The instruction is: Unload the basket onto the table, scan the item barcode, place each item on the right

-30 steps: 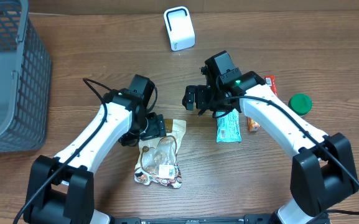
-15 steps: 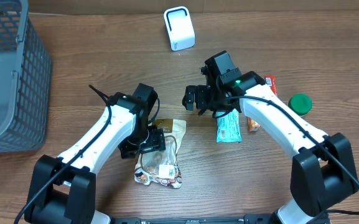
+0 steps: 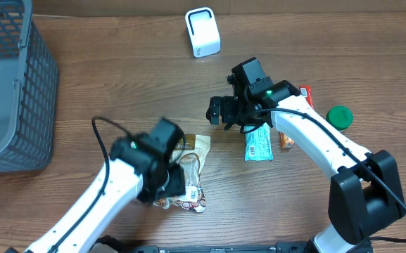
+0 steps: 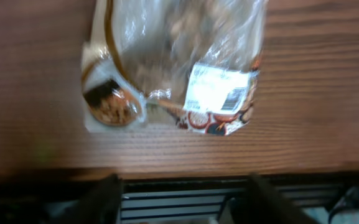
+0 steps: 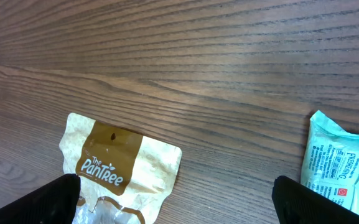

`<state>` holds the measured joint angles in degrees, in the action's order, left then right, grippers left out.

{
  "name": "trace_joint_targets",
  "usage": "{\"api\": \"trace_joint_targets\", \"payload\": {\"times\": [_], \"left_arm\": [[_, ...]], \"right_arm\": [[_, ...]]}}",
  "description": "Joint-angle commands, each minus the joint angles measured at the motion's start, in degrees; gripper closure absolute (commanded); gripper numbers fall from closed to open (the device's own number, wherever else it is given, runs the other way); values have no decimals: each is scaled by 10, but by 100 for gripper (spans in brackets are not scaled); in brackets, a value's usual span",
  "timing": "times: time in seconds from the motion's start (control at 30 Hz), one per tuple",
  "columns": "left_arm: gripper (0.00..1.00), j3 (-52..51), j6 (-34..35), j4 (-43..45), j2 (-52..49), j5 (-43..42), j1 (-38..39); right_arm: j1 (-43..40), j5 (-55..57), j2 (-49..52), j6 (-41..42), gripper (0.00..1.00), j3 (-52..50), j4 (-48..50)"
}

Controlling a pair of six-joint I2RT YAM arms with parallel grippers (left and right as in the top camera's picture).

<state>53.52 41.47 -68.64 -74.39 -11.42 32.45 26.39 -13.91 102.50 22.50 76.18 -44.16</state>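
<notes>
The item is a clear snack bag [image 3: 191, 171] with a brown-and-cream PanTree header, lying flat near the table's front edge. Its white barcode label [image 4: 219, 96] faces up in the left wrist view. My left gripper [image 3: 169, 185] hangs over the bag's lower left part. Its two dark fingers [image 4: 104, 199] stand apart with nothing between them. The white scanner [image 3: 203, 32] stands at the far middle of the table. My right gripper [image 3: 225, 112] hovers open above bare wood, and the bag's header [image 5: 123, 162] shows beside its left finger.
A grey wire basket [image 3: 9, 84] fills the far left. A teal packet [image 3: 259, 144] lies under the right arm and also shows as the teal packet [image 5: 344, 174] in the right wrist view. An orange bar [image 3: 286, 140] and a green lid [image 3: 340, 116] lie further right.
The left arm has swung back toward the table's front edge, down along the bag. Its jaws have narrowed. The right arm and the bag have not moved.
</notes>
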Motion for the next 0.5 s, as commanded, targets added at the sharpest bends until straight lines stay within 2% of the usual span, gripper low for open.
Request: {"api": "trace_joint_targets", "payload": {"times": [0.0,0.07,0.13,0.33,0.47], "left_arm": [[60,-59,92,27,3,-11,37],[68,-86,104,57,-2,-16,54],[71,-104,105,81,-8,-18,58],[71,-111,109,116,-40,7,57],[71,-111,109,133,-70,60,57]], "right_arm": [[1,6,-2,2,0,10,2],[1,6,-2,2,0,10,2],[1,6,-2,2,0,10,2],[1,6,-2,2,0,10,2],[1,6,-2,2,0,10,2]]}}
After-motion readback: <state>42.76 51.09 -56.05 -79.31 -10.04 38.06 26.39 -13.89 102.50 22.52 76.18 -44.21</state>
